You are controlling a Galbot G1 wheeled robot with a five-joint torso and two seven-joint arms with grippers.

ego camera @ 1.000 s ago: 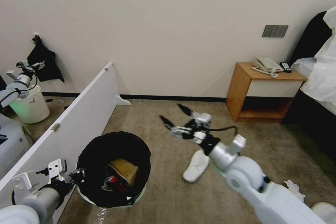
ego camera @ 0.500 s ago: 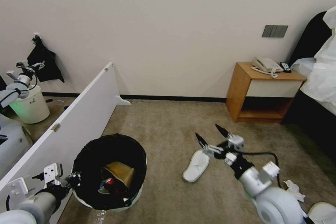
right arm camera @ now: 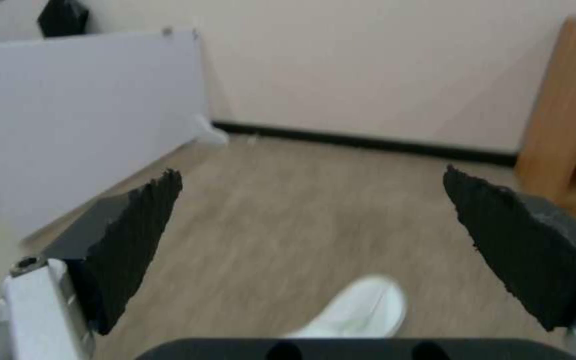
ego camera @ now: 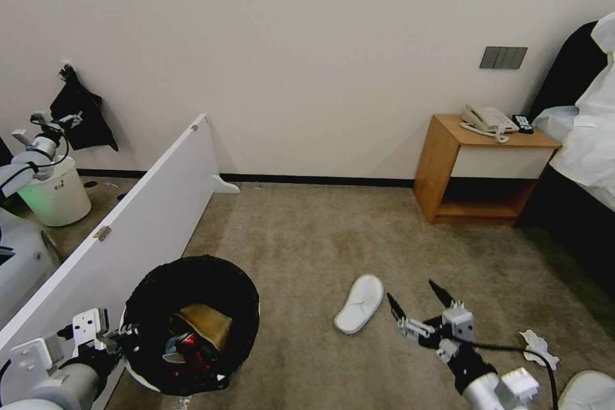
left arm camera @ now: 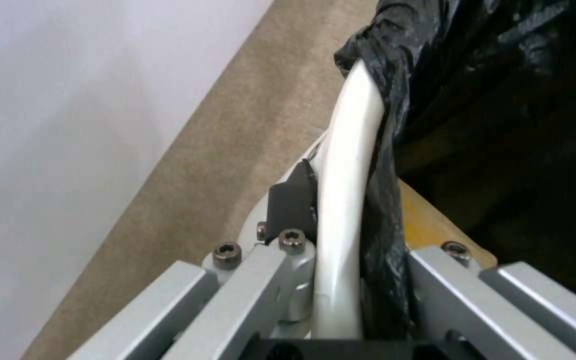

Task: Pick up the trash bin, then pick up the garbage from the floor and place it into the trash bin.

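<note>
So the left gripper (ego camera: 118, 335) sits at the lower left of the head view with its fingers (left arm camera: 291, 210) clamped on the rim of the trash bin (ego camera: 192, 323) — in the left wrist view you can see the white rim and the black bag liner (left arm camera: 381, 165) pinched right between them. The bin is down in the lower left, just beside the white board (ego camera: 128, 224) that runs diagonally up toward the wall, and inside it there's a tan cardboard box (ego camera: 198, 320) with something red (ego camera: 192, 349) under it. The right gripper (ego camera: 419, 305) is at the lower right of centre, fingers (right arm camera: 135, 235) spread wide apart and holding nothing, hovering over the carpet (ego camera: 301, 250). Just to its left lies a white slipper (ego camera: 359, 303), near the fingertips but not touching — the right wrist view shows that slipper (right arm camera: 361, 310) low down between the two dark finger pads. A crumpled white tissue (ego camera: 537, 347) lies on the floor at the lower right, and a second slipper (ego camera: 589, 391) pokes in at the bottom right corner. At the right, against the wall, stands a wooden nightstand (ego camera: 474, 170) with a phone (ego camera: 487, 118) on top.
</note>
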